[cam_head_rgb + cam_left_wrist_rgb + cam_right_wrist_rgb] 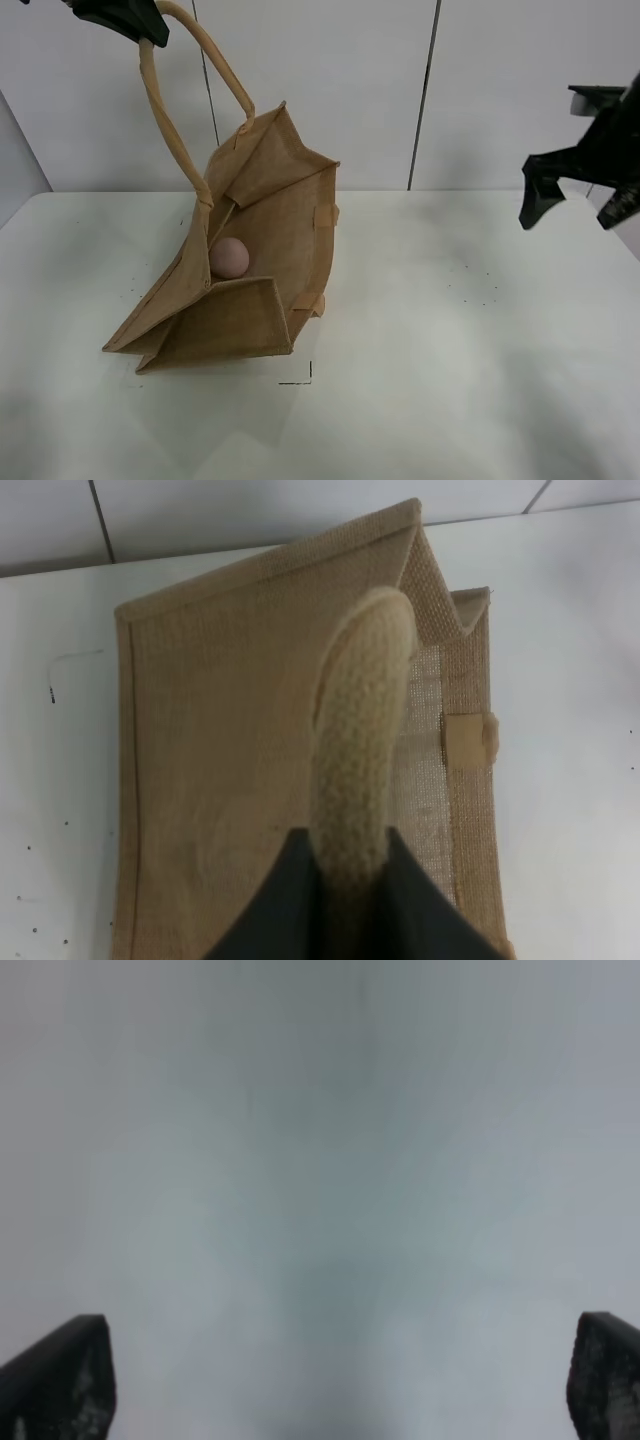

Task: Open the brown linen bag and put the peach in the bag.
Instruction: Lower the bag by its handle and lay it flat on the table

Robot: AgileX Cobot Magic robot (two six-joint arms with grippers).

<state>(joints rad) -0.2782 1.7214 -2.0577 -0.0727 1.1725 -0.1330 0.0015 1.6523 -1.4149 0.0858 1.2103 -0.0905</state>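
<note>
The brown linen bag (250, 270) lies tilted on the white table, its mouth held open towards the camera. The pink peach (229, 258) rests inside it against the left wall. My left gripper (150, 35) is at the top left, shut on one of the bag's tan loop handles (165, 110), and lifts it high. In the left wrist view the handle (360, 750) runs up between my dark fingers (280, 905) over the bag's woven side (220, 740). My right gripper (575, 205) hangs open and empty at the right, well above the table; its fingers (60, 1375) stand wide apart.
The white table (450, 350) stretches to the right and front of the bag. A small black corner mark (303, 378) is on it just in front of the bag. A pale panelled wall (350, 80) stands behind.
</note>
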